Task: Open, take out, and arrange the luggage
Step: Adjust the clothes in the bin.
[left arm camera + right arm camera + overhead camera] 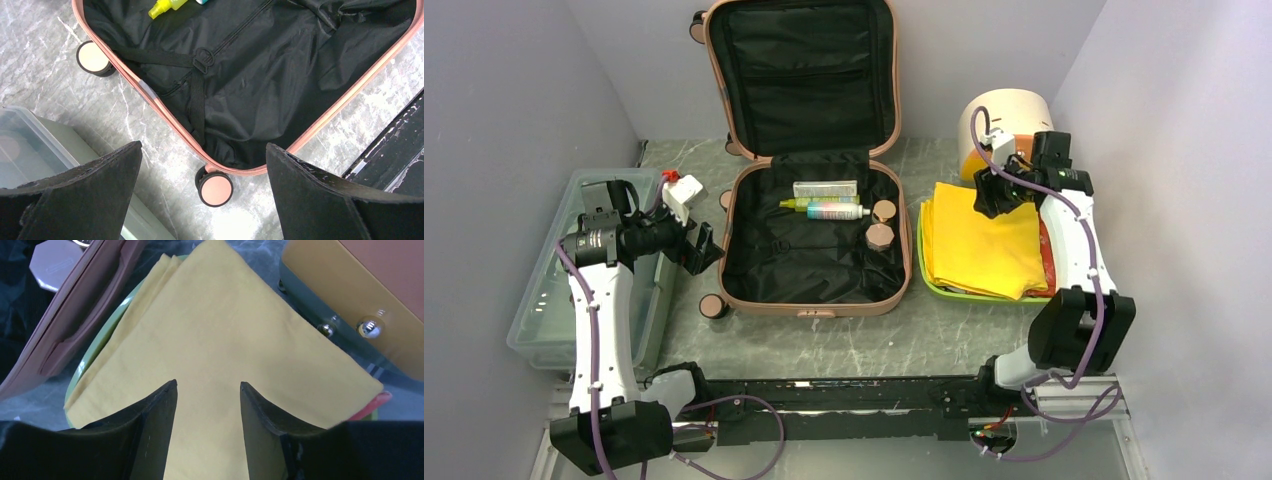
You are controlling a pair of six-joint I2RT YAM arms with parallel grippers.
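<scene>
Currently the salmon-pink hard-shell suitcase (796, 268) lies open mid-surface, its lid standing upright at the back. The left tool (701, 247) sits just beside the case's left rim, jaws spread wide and empty, over the strip of grey marbled surface (864, 345) between the case and the clear plastic bin (542, 300). The right tool (990, 192), jaws partly apart and holding nothing, hovers over the folded yellow cloth (980, 248) on the lime-green tray (944, 293), just beside the case's right rim.

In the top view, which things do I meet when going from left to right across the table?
The clear plastic bin → left gripper → open pink luggage → yellow cloth on the lime-green tray.
</scene>
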